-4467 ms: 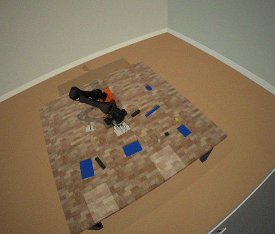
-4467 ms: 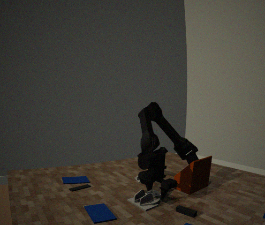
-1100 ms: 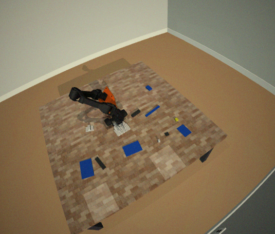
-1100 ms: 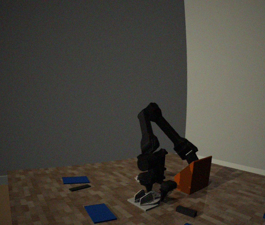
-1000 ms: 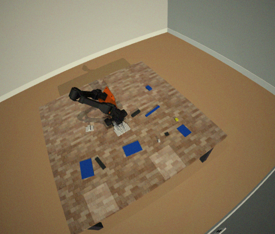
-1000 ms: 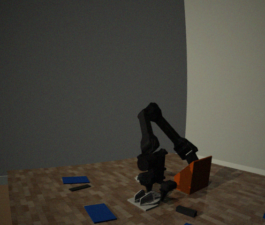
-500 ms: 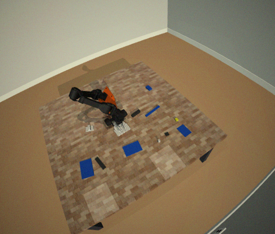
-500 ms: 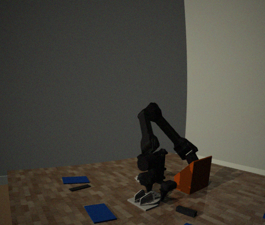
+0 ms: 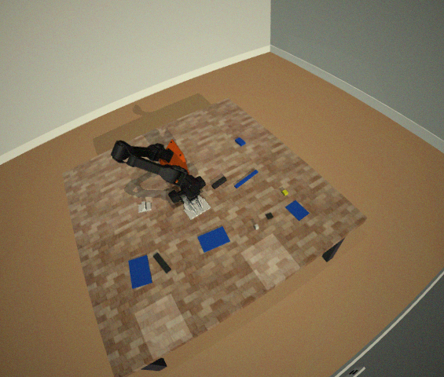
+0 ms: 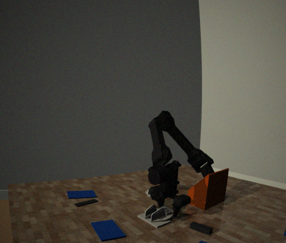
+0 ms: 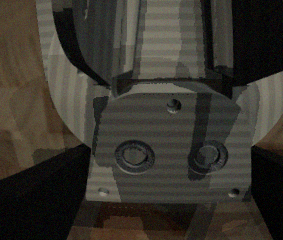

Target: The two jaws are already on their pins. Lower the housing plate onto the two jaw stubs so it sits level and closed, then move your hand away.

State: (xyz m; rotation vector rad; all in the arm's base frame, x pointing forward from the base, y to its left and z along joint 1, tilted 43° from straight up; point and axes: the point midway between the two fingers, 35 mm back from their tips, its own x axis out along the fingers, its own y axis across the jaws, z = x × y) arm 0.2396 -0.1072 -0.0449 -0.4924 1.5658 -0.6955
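The grey housing plate (image 11: 171,130) lies between my two fingers in the wrist view, over the rear ends of the two jaws. Two ringed round fittings and small holes show on it. My gripper (image 11: 166,150) (image 10: 168,209) is shut on its two side edges. The left jaw (image 11: 83,37) (image 10: 150,211) and right jaw (image 11: 258,37) (image 10: 159,214) stand side by side on the white base (image 9: 192,215) (image 10: 156,224) (image 11: 67,107). The plate looks about level; its underside and the stubs are hidden, so I cannot tell if it is fully seated.
A small white slotted part (image 9: 144,207) lies beside the arm. A black block (image 9: 218,181) (image 10: 200,228) and a blue bar (image 9: 246,178) lie on the other side. A blue mat (image 9: 214,239) (image 10: 108,230) lies in front of the base. The orange stand (image 9: 177,155) (image 10: 210,189) is behind the gripper.
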